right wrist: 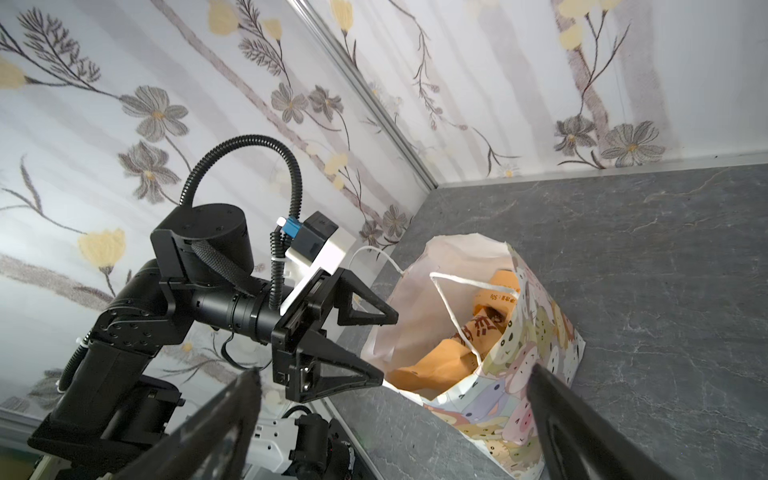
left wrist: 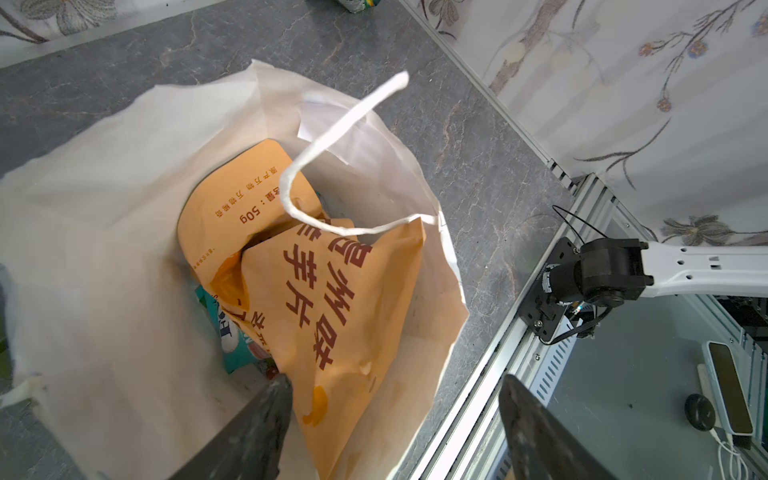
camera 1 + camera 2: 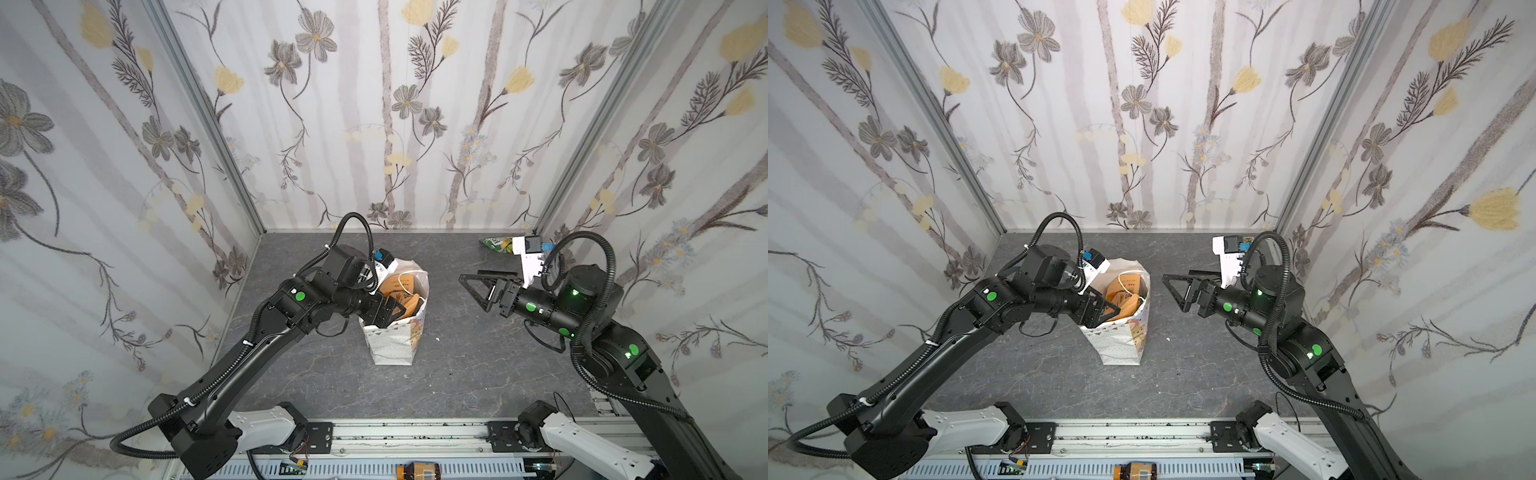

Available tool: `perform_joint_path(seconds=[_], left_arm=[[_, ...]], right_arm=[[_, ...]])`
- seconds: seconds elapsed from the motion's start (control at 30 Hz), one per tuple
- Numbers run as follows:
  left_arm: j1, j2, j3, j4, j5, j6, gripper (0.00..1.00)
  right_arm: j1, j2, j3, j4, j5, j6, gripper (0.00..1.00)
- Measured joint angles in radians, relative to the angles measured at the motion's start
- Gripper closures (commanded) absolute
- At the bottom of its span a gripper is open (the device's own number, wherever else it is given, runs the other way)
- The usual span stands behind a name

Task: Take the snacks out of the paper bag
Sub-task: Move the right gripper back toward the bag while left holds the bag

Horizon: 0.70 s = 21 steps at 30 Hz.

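The white paper bag [image 3: 392, 345] [image 3: 1121, 347] stands upright mid-table, mouth open. Inside lie two tan-orange snack pouches [image 3: 405, 286] [image 2: 332, 299] [image 1: 440, 361] with a teal packet [image 2: 226, 328] underneath. My left gripper [image 3: 390, 311] [image 3: 1111, 313] [image 2: 397, 380] is open at the bag's mouth. One finger [image 2: 270, 399] is inside beside the front pouch, the other is above the bag's open mouth. My right gripper [image 3: 471, 293] [image 3: 1173, 293] [image 1: 395, 370] hangs open and empty to the right of the bag. A green snack packet [image 3: 496, 244] lies on the table at the back right.
Flowered walls close in the grey table [image 3: 457, 374] on three sides. A metal rail [image 3: 415, 432] runs along the front edge, well in front of the bag. The bag's cord handle [image 2: 332, 137] loops loosely over the pouches.
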State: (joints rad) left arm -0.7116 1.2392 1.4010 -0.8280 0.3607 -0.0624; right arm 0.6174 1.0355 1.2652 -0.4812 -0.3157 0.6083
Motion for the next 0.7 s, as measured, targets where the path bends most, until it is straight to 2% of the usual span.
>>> perform_joint_path(seconds=[0.23,0.53,0.7], left_arm=[[0.0,0.041,-0.056,0.094,-0.043,-0.048,0.26],[0.0,0.118,-0.101,0.168,-0.023,-0.082,0.35],[-0.003,0.135,-0.128,0.183,-0.003,-0.089,0.44]], right_arm=[[0.109,0.1,0.087,-0.073,0.016,-0.035,0.0],[0.121,0.105,0.089,-0.089,0.026,-0.063,0.0],[0.121,0.09,0.086,-0.084,0.044,-0.077,0.0]])
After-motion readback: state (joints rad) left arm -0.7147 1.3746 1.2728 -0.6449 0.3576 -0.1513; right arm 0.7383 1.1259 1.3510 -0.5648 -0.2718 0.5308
